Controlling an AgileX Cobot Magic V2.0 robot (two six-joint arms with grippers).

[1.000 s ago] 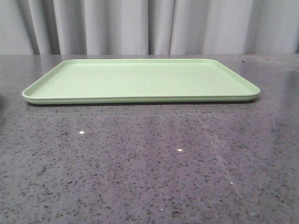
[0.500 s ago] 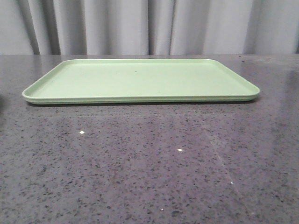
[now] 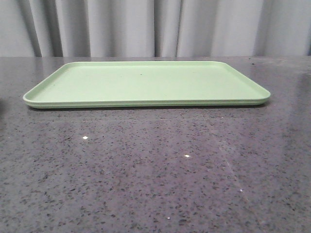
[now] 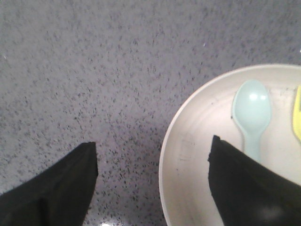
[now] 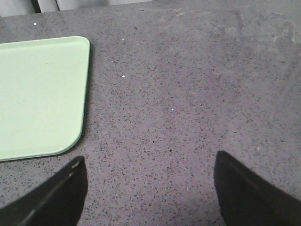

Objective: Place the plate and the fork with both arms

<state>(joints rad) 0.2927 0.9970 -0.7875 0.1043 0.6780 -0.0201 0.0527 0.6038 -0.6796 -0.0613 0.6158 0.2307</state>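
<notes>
In the left wrist view the plate [image 4: 202, 136] lies on the grey speckled table, pale pinkish-beige inside. The pale-yellow fork [image 4: 297, 115] shows only as a sliver at the frame edge, lying in the plate beside a pale blue spoon [image 4: 251, 113]. My left gripper [image 4: 153, 153] is open, one finger over the table, the other over the plate's inside, straddling its rim. My right gripper [image 5: 149, 165] is open and empty over bare table. Neither gripper, plate nor fork shows in the front view.
A large flat light-green tray [image 3: 146, 82] lies at the back middle of the table; its corner shows in the right wrist view [image 5: 42, 94]. A grey curtain hangs behind the table.
</notes>
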